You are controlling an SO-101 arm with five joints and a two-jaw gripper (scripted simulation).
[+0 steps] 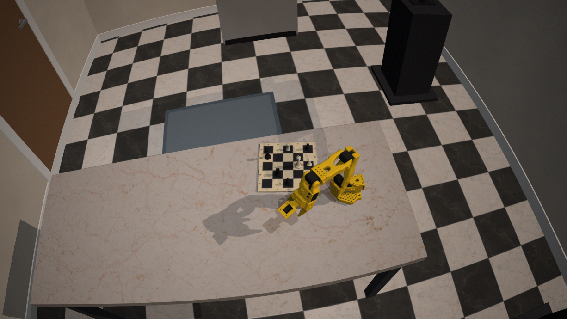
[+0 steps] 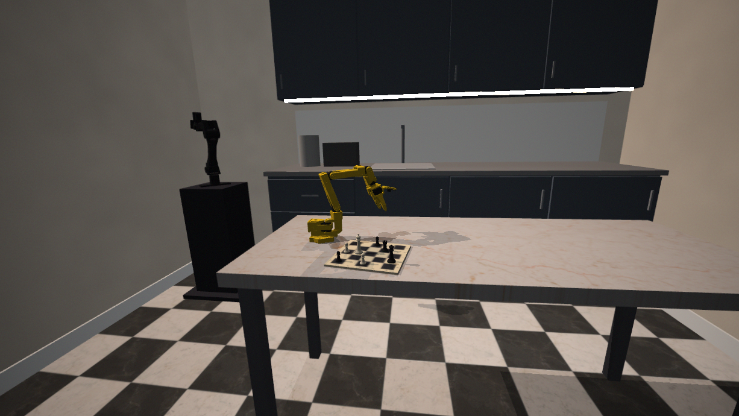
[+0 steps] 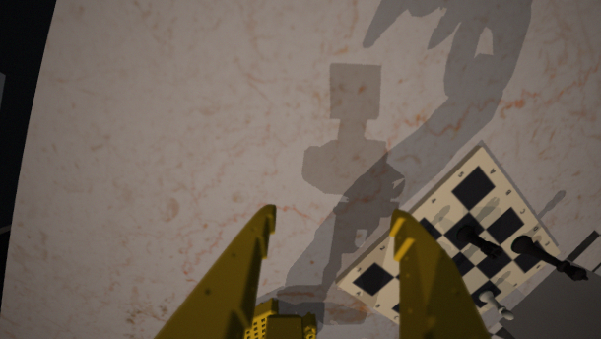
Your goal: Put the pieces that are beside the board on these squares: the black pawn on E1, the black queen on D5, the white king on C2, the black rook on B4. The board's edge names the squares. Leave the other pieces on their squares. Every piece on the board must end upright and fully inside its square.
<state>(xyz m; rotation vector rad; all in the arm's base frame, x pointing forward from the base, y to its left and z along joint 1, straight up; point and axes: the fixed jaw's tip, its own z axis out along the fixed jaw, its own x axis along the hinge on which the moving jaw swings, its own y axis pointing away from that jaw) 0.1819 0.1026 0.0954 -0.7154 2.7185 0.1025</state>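
- Top view: my gripper (image 1: 294, 210) hangs above the tabletop (image 1: 158, 222), just off the board's (image 1: 287, 166) near edge, toward the tabletop's right end. Seven pieces stand on the board; I see none beside it, so all four placements look done.
- Exterior view: every piece, the tall white king (image 2: 358, 243) included, stands upright on the board. The squares are too small for me to confirm, so I'd call the task probably finished.
- Wrist view: the fingers are parted, nothing between them, only bare marble. Edge letters show, but centring I can't judge.
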